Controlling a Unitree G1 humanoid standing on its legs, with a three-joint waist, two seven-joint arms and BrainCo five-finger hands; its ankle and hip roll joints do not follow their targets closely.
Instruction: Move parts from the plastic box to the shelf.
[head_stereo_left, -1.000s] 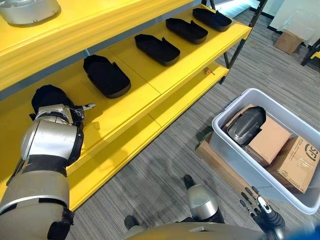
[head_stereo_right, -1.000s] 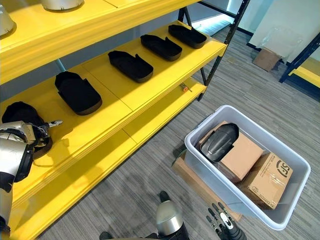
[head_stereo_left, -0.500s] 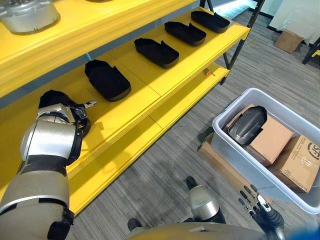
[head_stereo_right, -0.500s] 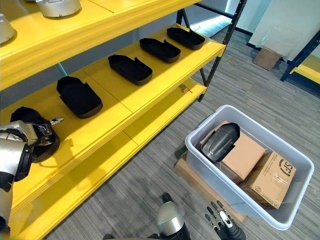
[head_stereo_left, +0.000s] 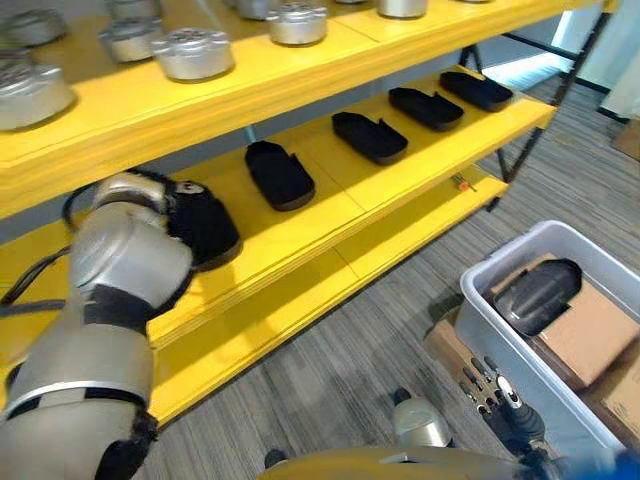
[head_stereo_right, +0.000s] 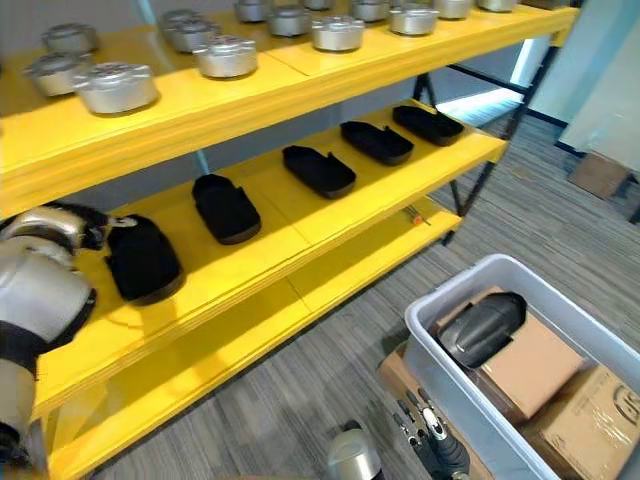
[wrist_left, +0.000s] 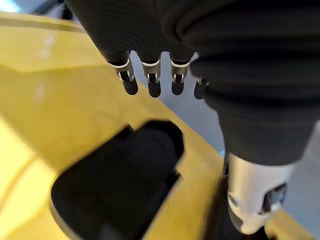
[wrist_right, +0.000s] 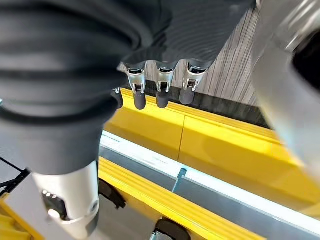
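**Left hand at the shelf, one part in the box**

Yellow metal shelf (head_stereo_right: 300, 255), middle level: a row of five flat black moulded plastic parts running from 8 o'clock up toward 2 o'clock in the head views. Nearest part (head_stereo_right: 143, 260) lies at about 9 o'clock, resting flat on the yellow surface. Next part (head_stereo_right: 226, 208) sits just beyond it, then three more (head_stereo_right: 318, 170) further along, spaced apart.

Left hand (wrist_left: 150, 82): held at the near end of the shelf, right by the nearest part. Wrist view shows its fingers straight and relaxed, hanging above the yellow surface, with the black part (wrist_left: 117, 192) lying below them and not in contact. Nothing is held.

Upper shelf level carries round silver metal castings (head_stereo_right: 225, 55) in a line along its front edge, from 10 o'clock to 1 o'clock.

Grey translucent plastic box (head_stereo_right: 440, 310) stands on the grey carpeted floor (head_stereo_right: 290, 400) at about 4 o'clock, well apart from the shelf. Inside it: one dark rounded plastic part (head_stereo_right: 483, 328) lying tilted on top of a brown cardboard carton (head_stereo_right: 530, 370), with a second carton (head_stereo_right: 600, 420) beside that at the box's near right.

Right hand (head_stereo_left: 500, 392): low at 5 o'clock, just beside the near wall of the box. Its own wrist view shows the fingers (wrist_right: 159, 92) straight, loosely spread, empty.
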